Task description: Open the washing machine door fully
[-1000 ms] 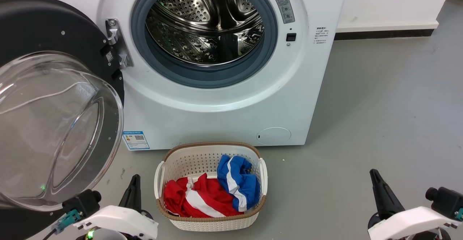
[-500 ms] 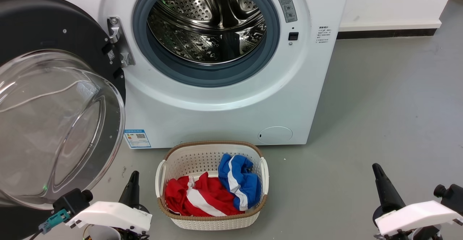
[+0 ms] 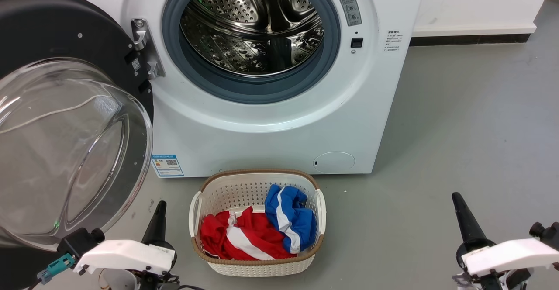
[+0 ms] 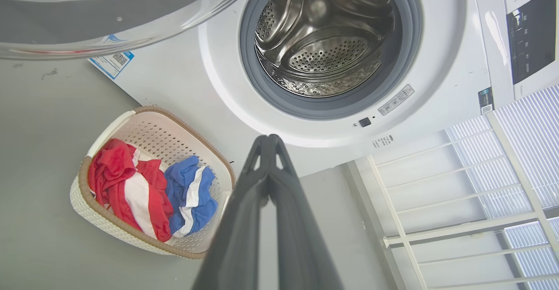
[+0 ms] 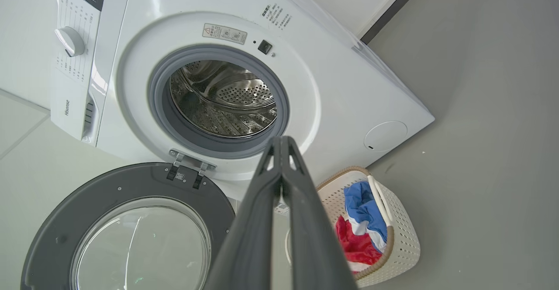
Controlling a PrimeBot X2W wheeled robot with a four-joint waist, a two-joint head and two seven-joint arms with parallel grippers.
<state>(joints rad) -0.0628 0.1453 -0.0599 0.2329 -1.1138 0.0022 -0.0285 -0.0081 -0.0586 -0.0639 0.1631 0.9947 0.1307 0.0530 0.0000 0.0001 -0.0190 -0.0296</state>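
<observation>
The white washing machine (image 3: 270,137) stands ahead with its steel drum mouth (image 3: 253,28) uncovered. Its black washing machine door (image 3: 52,28) is swung out wide to the left on the metal hinge (image 3: 146,50), and the clear glass bowl (image 3: 65,150) bulges toward me. My left gripper (image 3: 160,205) is low at the left, just below the bowl's edge and apart from it. In the left wrist view the gripper (image 4: 267,138) is shut and holds nothing. My right gripper (image 3: 456,196) hangs over bare floor at the lower right. Its wrist view shows the gripper (image 5: 281,139) shut and the door (image 5: 126,181) lying open.
A white laundry basket (image 3: 244,194) with red and blue clothes sits on the grey floor (image 3: 458,119) in front of the machine, between my two grippers. A white wall with a dark skirting (image 3: 471,40) runs behind at the right.
The head camera has shifted a little. Both wrists have stayed at about the same height. The door and basket have stayed put.
</observation>
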